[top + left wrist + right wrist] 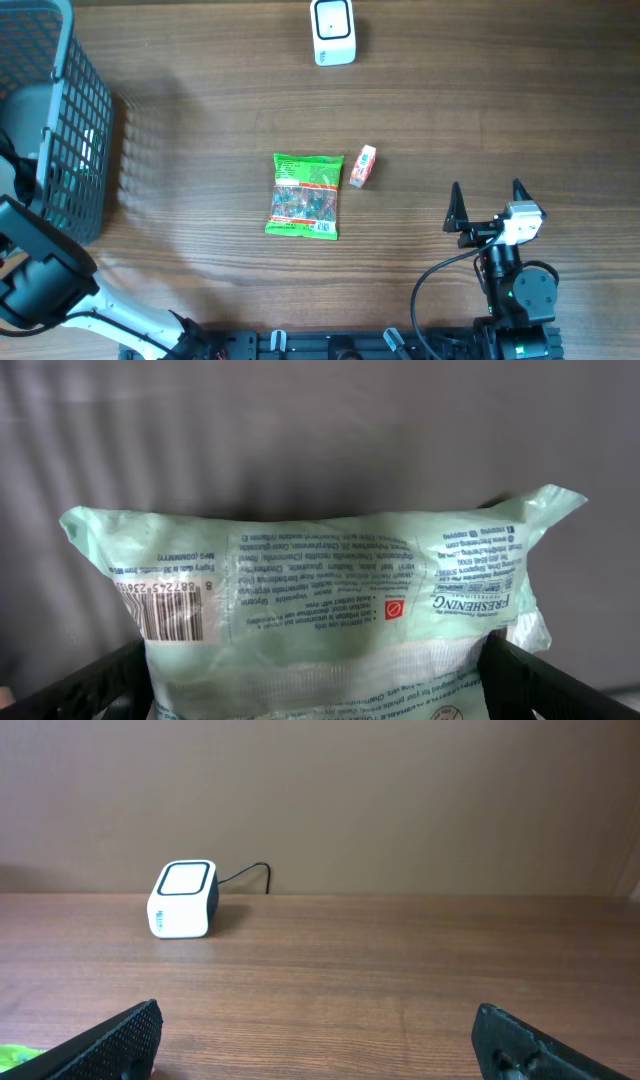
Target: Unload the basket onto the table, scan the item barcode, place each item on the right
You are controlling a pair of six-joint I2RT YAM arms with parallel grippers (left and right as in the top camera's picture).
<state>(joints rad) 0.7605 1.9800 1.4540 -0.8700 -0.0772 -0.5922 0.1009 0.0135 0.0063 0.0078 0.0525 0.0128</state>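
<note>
Two grippers, both w/ fingers spread wide & nothing clamped. Nearest, the left gripper (315, 650) hangs over a pale green bag (330, 590). Judging by the arm's reach in the overhead view, the bag sits inside the grey basket (75, 120) at the left edge of that frame. Its black fingers (90, 685) show at the lower corners of the wrist view, either side of the bag's near end; can't tell if they touch the film. The barcode (165, 615) sits mid-left of the wrist view, facing the cam.

The right gripper (487, 208) waits lower right of the overhead frame, empty. At frame centre a green snack packet (306, 196) lies flat, w/ a small orange-white box (362, 166) just beside its upper-right corner, not touching. The scanner (333, 32) stands top centre, well apart from everything, window on its top face.

Judgement: the step in hand is prob. the left arm's pick of the bag, i.e. early in the task.
- Close on the bag's body, away from the barcode patch, so the code isn't covered.
- Film looks soft & crinkly, so take a full pinch, not an edge.
- Lift clear of the basket wall before swinging over.
- Present the code flat & taut to the window; a crease across the bars likely means no read.
</note>
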